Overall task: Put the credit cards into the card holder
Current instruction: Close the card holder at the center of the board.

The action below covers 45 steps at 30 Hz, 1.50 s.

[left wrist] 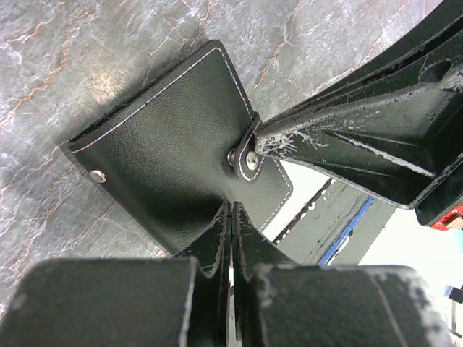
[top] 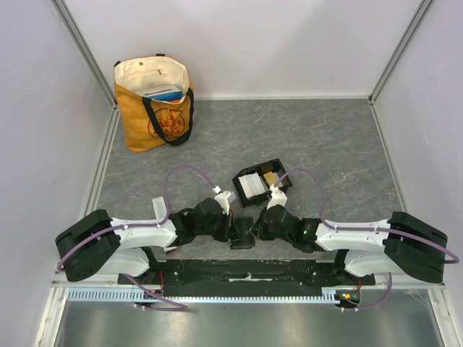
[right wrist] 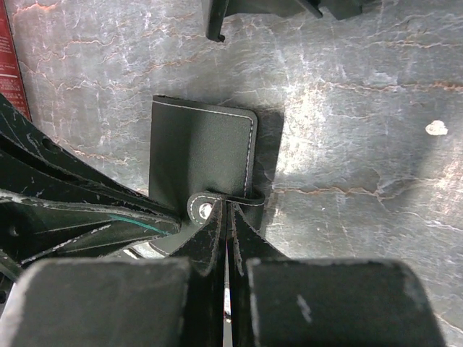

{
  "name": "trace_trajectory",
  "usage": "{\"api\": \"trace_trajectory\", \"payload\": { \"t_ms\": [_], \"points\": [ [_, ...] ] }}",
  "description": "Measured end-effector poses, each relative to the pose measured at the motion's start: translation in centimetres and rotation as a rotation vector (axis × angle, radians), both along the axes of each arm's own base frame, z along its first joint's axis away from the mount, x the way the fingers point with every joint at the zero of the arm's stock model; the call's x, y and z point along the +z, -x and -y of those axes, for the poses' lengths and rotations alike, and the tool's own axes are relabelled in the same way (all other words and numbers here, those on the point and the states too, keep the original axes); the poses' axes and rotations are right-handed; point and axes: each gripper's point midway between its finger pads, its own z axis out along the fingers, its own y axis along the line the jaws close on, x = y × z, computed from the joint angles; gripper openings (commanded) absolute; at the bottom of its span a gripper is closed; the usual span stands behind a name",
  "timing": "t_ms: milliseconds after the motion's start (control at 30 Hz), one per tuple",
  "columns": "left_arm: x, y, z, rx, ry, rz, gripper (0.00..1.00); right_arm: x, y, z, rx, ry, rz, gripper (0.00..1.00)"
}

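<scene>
Two compartments in the card holder [top: 257,167], mid-tabletop [top: 333,144], seen from above: pale credit card [top: 249,186] in the left, orange-gold credit card [top: 270,178] in the right; black wallet [top: 241,242] toward the near edge. From the left wrist: left fingers [left wrist: 215,242] pressed together on the wallet's near edge. From the right wrist: right fingers [right wrist: 210,242] pinched shut on its snap strap [right wrist: 242,197].

So the desk [top: 325,144] is a grey marble-type pattern with pale and rusty veins, and the tote bag [top: 153,108] at upper left is mustard-orange with a cream lining, black straps and a reddish print. The wallet [left wrist: 173,159] is grainy black with white stitching and silver snaps [left wrist: 246,160]. The card holder [top: 271,162] is black too, with a pale greyish card [top: 251,186] and an orange-gold card [top: 270,177] in it.
</scene>
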Motion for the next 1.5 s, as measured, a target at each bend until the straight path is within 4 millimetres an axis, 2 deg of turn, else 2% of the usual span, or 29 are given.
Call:
{"api": "trace_trajectory", "payload": {
  "t_ms": [400,633,900,1067,1267,1500],
  "points": [
    [0.0,0.1,0.0,-0.001,-0.002,0.001,0.02,0.2,0.2,-1.1,-0.001,0.001,0.010,0.01],
    [0.1,0.1,-0.1,-0.001,-0.003,0.003,0.02,1.0,0.2,-0.6,-0.009,0.002,0.025,0.01],
    [0.1,0.1,-0.4,0.008,-0.019,0.004,0.07,1.5,0.4,-0.2,-0.017,-0.005,0.020,0.00],
    [0.9,-1.0,-0.4,0.029,-0.055,0.051,0.09,1.4,0.6,0.4,-0.034,-0.002,0.020,0.00],
    [2.4,-2.5,0.5,0.030,-0.057,0.115,0.09,1.2,0.5,0.8,-0.050,0.006,0.025,0.00],
    [0.6,-2.5,0.1,0.023,-0.118,0.097,0.07,0.2,0.6,0.9,-0.047,0.040,0.017,0.01]
  ]
}}
